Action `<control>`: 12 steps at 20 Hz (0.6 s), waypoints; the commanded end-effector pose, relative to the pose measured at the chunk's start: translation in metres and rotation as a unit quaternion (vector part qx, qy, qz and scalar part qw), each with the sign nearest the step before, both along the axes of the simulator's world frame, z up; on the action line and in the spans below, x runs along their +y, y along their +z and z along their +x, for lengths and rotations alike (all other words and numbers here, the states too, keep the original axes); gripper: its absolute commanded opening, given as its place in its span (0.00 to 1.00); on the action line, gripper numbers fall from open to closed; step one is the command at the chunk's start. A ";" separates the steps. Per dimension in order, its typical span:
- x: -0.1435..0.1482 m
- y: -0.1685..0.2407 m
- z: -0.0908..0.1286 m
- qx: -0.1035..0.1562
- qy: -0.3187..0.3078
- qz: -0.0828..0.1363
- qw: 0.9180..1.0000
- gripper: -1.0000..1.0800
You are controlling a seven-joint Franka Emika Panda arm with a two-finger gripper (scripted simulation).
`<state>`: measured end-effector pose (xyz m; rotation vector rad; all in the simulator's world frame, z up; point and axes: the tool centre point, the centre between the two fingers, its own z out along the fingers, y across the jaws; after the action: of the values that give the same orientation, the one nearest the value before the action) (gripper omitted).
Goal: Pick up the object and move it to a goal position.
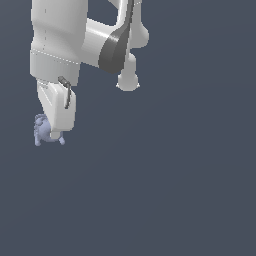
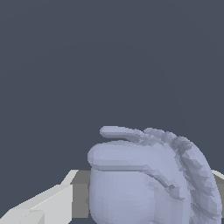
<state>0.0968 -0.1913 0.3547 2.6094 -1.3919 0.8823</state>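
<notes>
The object (image 1: 43,131) is a small pale lavender-blue lumpy item with little nubs, sitting at the tip of my white gripper (image 1: 53,134) at the exterior view's left. In the wrist view the object (image 2: 144,179) fills the space between my fingers. One white finger (image 2: 43,208) with its grey pad lies against one side of the object, and a sliver of the other finger (image 2: 218,176) shows at its far side. The gripper (image 2: 148,201) is shut on the object. The gripper body hides part of the object in the exterior view.
The white arm's links (image 1: 90,35) hang above the gripper in the exterior view. Everything else in both views is a plain dark grey-blue backdrop with no edges or other objects.
</notes>
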 end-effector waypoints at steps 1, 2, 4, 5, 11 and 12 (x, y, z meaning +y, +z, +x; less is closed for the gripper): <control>-0.009 0.031 0.000 -0.025 -0.022 -0.009 0.999 0.00; -0.012 0.043 -0.001 -0.034 -0.030 -0.013 0.999 0.00; -0.018 0.065 -0.003 -0.051 -0.045 -0.019 0.998 0.00; -0.020 0.074 -0.004 -0.058 -0.052 -0.022 0.997 0.00; -0.030 0.119 -0.011 -0.092 -0.082 -0.037 0.992 0.00; -0.031 0.124 -0.013 -0.096 -0.086 -0.038 0.991 0.00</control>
<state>0.0862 -0.2209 0.4701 2.3794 -1.5527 1.1423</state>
